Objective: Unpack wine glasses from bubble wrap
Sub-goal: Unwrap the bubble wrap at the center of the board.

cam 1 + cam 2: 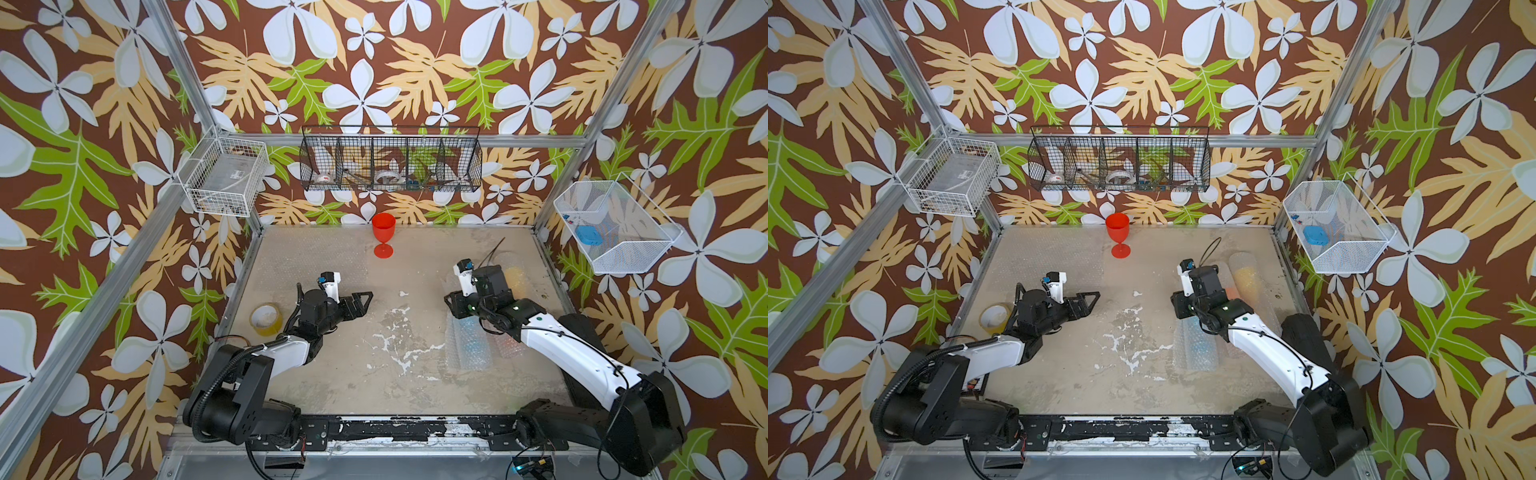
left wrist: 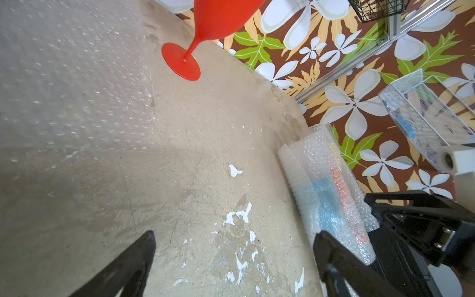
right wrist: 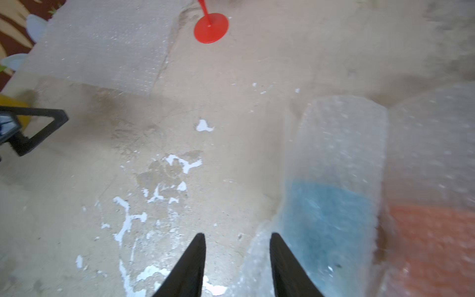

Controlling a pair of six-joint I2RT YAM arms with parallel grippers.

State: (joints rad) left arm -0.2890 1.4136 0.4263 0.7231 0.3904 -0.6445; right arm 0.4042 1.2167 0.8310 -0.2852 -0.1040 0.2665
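A red wine glass [image 1: 382,239] stands upright and bare at the back middle of the table. A flat sheet of bubble wrap [image 1: 307,257] lies to its left. On the right side lie rolled bubble wrap tubes: a light blue glass [image 3: 331,213] shows through one, an orange glass [image 3: 431,244] through its neighbour, and a yellow glass [image 1: 1246,274] through a tube farther back. My right gripper [image 3: 237,235] hovers open at the blue tube's near edge, one finger over the wrap, gripping nothing. My left gripper [image 2: 234,234] is wide open over bare table at centre left.
A yellowish tape roll [image 1: 266,319] sits by the table's left edge, behind my left arm. Three wire baskets hang on the walls: white [image 1: 226,176] at left, black [image 1: 390,164] at the back, white mesh [image 1: 615,226] at right.
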